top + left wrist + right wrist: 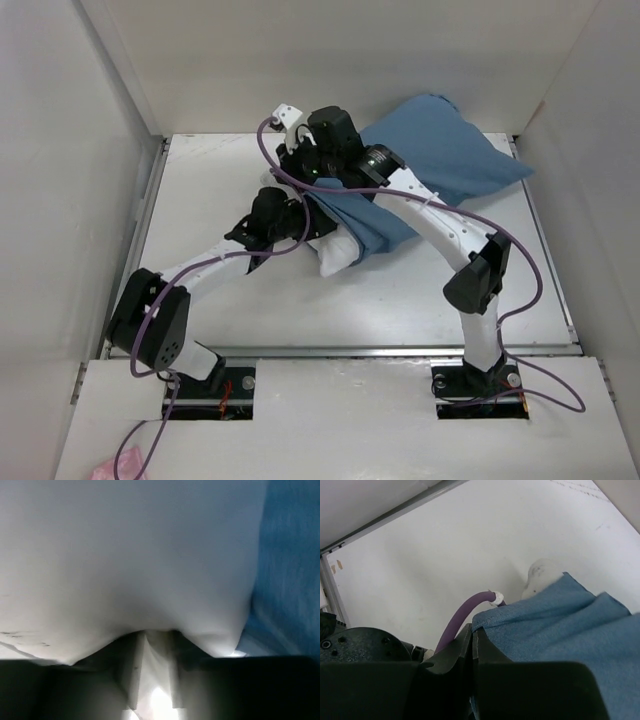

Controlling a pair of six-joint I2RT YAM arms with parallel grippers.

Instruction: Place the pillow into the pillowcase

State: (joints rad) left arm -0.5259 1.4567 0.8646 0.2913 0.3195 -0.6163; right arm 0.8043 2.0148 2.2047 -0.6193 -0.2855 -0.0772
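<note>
White plump stuffed pillow pokes from limp blue fabric pillowcase toward left hand, near-closed, grip unclear; right hand pinches hem.

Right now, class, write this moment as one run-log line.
pillow: mostly inside pillowcase, two white corners out | left gripper: shut on pillow | right gripper: shut on pillowcase edge

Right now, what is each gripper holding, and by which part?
The left gripper pinches the pillow at its bare white end. The right gripper clamps the pillowcase by the hem of its open edge.
</note>
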